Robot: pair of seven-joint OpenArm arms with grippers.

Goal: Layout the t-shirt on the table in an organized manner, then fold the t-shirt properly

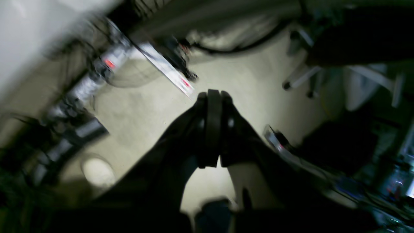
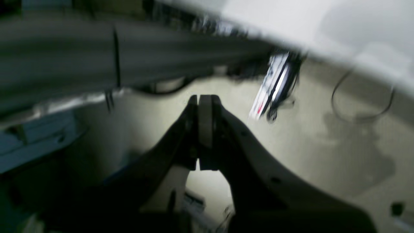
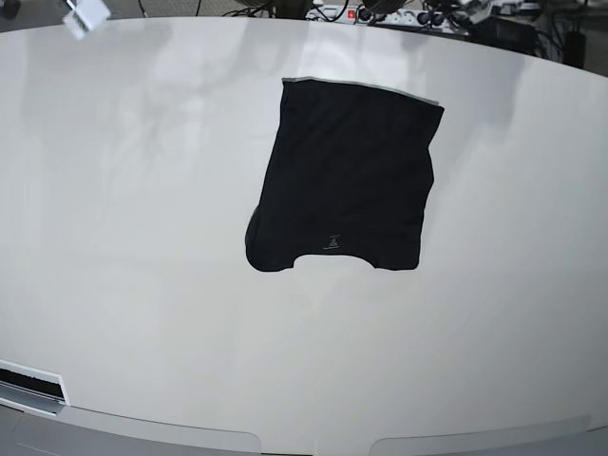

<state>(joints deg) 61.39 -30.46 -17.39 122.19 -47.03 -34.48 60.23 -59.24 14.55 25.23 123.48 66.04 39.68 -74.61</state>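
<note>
The black t-shirt (image 3: pixel 345 178) lies flat on the white table (image 3: pixel 133 190), a little right of centre in the base view. Its sides are folded in, making a rough rectangle. The neckline with a tiny pale mark faces the near edge. The blurred tip of an arm shows at the far left of the base view. My left gripper (image 1: pixel 213 97) is shut with nothing between its fingers, pointing at a pale floor off the table. My right gripper (image 2: pixel 204 98) is likewise shut and empty above the floor, beside the table's edge (image 2: pixel 323 35). Both wrist views are blurred.
Cables and power strips (image 3: pixel 399 13) lie beyond the table's far edge. The small white blur at the far left corner is part of my moving arm. The wrist views show power strips (image 1: pixel 168 69), cables (image 2: pixel 359 97) and chair legs (image 1: pixel 299 77) on the floor.
</note>
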